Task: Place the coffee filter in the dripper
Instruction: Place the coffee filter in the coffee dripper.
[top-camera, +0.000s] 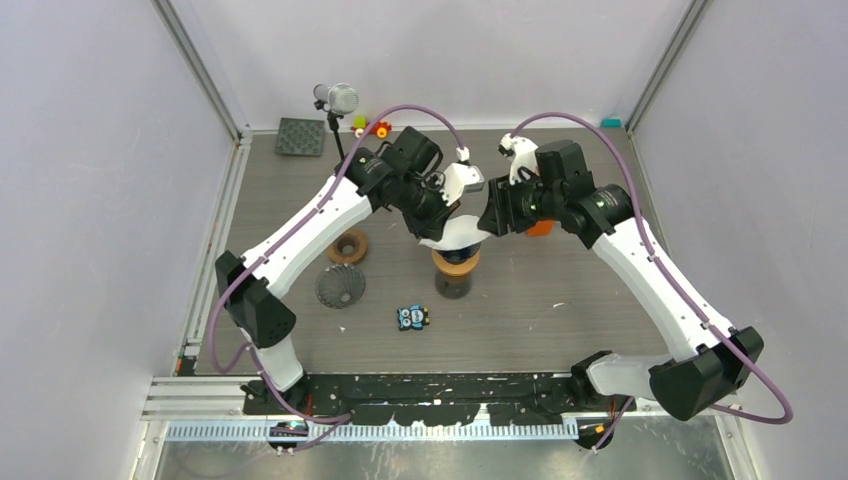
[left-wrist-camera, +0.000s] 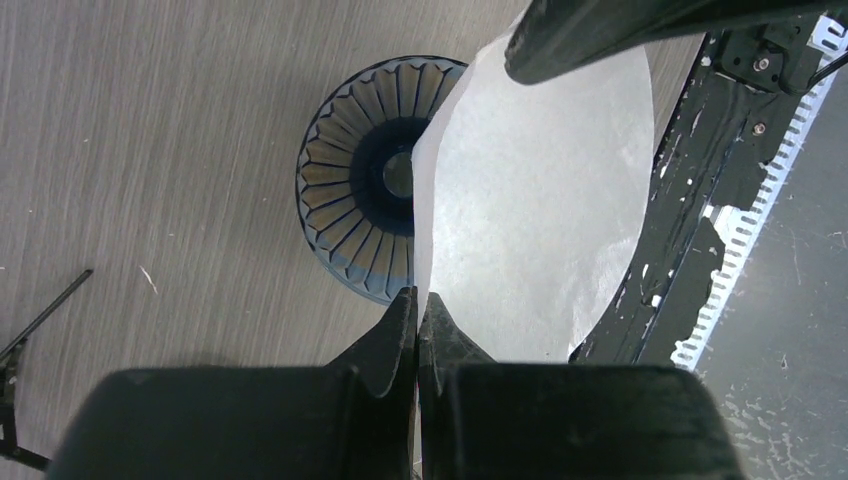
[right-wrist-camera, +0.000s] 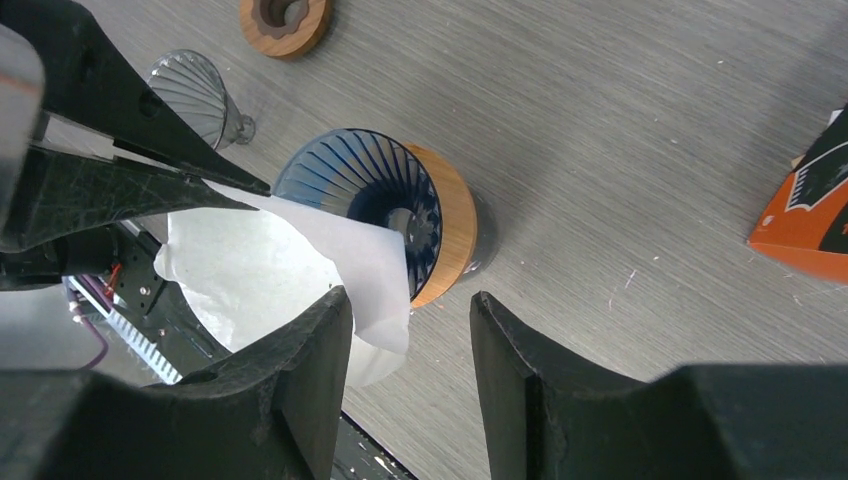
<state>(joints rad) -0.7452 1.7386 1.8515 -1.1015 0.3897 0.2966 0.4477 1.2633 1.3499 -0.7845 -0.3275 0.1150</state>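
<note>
The white paper coffee filter (top-camera: 458, 236) hangs over the dark blue ribbed dripper (right-wrist-camera: 365, 190), which sits in a wooden collar (right-wrist-camera: 455, 225) on a dark cup (top-camera: 455, 282). My left gripper (left-wrist-camera: 418, 300) is shut on the filter's edge (left-wrist-camera: 540, 200), just left of and above the dripper (left-wrist-camera: 365, 180). My right gripper (right-wrist-camera: 410, 310) is open at the filter's other side. A fold of the filter (right-wrist-camera: 375, 270) lies against its left finger (right-wrist-camera: 300, 370). In the top view the left gripper (top-camera: 432, 222) and right gripper (top-camera: 490, 222) face each other over the dripper.
A wooden ring (top-camera: 347, 246) and a clear ribbed glass dripper (top-camera: 340, 287) lie left of the cup. A small blue toy (top-camera: 412, 318) lies in front. An orange box (top-camera: 540, 228) sits under the right arm. A microphone (top-camera: 336, 98), dark mat (top-camera: 300, 137) and small toys (top-camera: 372, 126) are at the back.
</note>
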